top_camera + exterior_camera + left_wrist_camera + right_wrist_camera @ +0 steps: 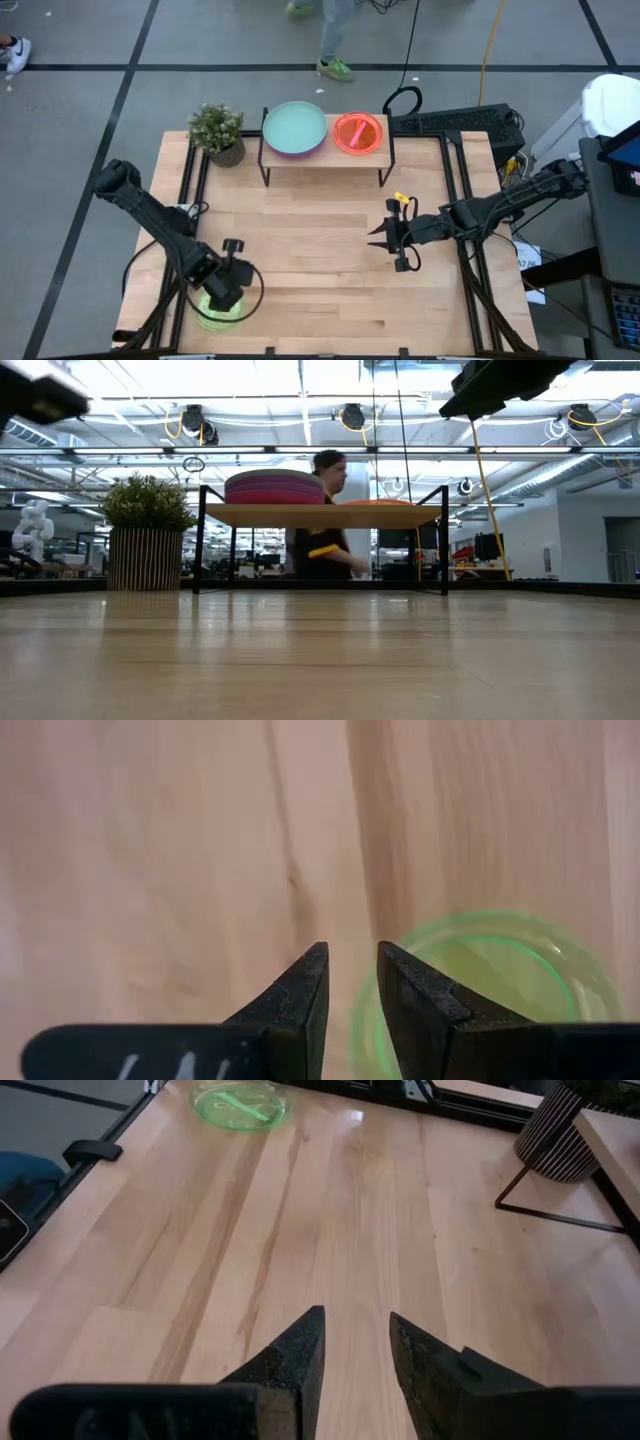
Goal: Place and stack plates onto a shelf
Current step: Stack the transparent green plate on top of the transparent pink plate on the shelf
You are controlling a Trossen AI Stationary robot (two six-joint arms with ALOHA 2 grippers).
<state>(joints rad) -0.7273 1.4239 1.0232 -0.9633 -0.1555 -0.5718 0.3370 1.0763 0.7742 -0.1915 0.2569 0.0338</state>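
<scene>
A translucent lime-green plate (215, 312) lies flat on the table near its front left corner, and also shows in the left wrist view (500, 970) and the right wrist view (240, 1102). My left gripper (228, 288) hangs over the plate's rim, pointing steeply down. Its fingers (352, 952) stand slightly apart with nothing between them. The shelf (330, 152) stands at the far edge. It bears a stack of plates with a teal one on top (295, 128) and an orange-pink plate (358, 133). My right gripper (380, 238) waits open at mid-right, above the bare table (357, 1315).
A potted plant (218, 132) stands left of the shelf. A keyboard (455, 122) and cables lie at the far right. A person (325, 520) stands beyond the table's far edge. Bare wood lies between the two arms and in front of the shelf.
</scene>
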